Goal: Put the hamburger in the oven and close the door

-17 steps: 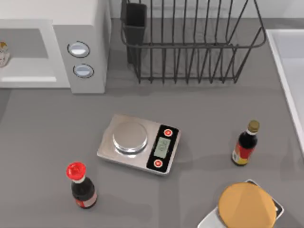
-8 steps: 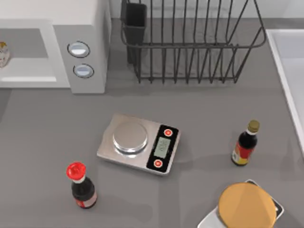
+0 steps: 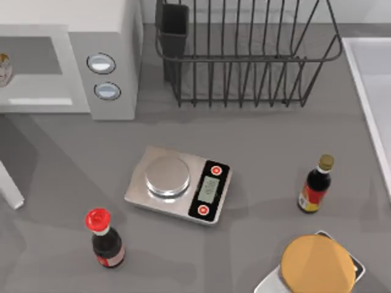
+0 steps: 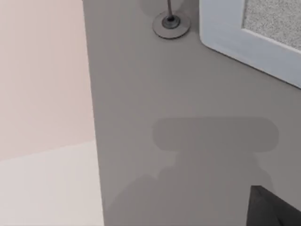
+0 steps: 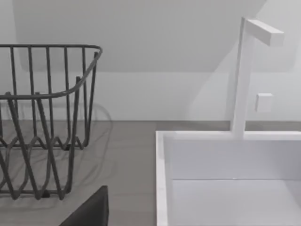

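Grey table (image 3: pixel 256 128): hamburger (image 3: pixel 3 68) upright inside oven (image 3: pixel 110 36), door (image 3: pixel 12 194) ajar; jaws' state unclear.

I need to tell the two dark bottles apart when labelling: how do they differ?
The red-capped bottle has a wide red cap; the gold-capped bottle has a small gold one. The red-capped bottle stands at the table's left front, the gold-capped bottle at the right. Both are dark, labelled and upright.

You've got a plain grey countertop (image 3: pixel 275 131), soft shadows pooling around 9 o'clock. Off its edge there's pinkish floor (image 4: pixel 44 70). A white wall (image 5: pixel 155 42) runs behind, evenly lit.
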`<state>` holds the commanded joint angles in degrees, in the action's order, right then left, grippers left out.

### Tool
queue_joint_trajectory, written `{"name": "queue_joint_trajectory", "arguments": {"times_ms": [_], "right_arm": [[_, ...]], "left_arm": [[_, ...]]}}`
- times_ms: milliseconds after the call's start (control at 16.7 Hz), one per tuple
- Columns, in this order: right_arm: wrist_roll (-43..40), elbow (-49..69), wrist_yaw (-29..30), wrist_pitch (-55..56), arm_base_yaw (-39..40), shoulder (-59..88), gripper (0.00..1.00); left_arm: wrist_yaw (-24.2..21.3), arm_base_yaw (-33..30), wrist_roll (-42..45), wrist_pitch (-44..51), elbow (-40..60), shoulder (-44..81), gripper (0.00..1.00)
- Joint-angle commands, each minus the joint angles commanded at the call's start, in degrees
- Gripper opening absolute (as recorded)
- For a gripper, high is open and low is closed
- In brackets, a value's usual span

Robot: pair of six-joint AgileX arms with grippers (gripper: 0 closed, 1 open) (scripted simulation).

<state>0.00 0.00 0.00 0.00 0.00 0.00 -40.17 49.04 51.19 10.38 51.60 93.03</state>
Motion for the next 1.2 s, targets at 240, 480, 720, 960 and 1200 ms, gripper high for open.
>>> {"name": "queue_joint_trajectory", "arguments": {"times_ms": [240, 480, 720, 960, 1200], "right_arm": [[0.00, 0.00, 0.00, 0.00, 0.00, 0.00, 1.00], [0.00, 0.00, 0.00, 0.00, 0.00, 0.00, 1.00], [0.00, 0.00, 0.00, 0.00, 0.00, 0.00, 1.00], [0.00, 0.00, 0.00, 0.00, 0.00, 0.00, 1.00], [0.00, 0.00, 0.00, 0.00, 0.00, 0.00, 1.00]], "left_arm": [[4.57, 0.64, -6.84, 0.74, -6.86, -2.86, 0.00], [6.33, 1.28, -8.75, 1.15, -8.62, -3.29, 0.00], [6.81, 0.33, -8.31, 0.73, -7.75, -2.61, 0.00], [11.00, -7.22, -7.75, -2.32, -0.09, 2.95, 0.00], [13.91, -12.81, -12.25, -5.02, 5.49, 9.59, 0.00]]}}
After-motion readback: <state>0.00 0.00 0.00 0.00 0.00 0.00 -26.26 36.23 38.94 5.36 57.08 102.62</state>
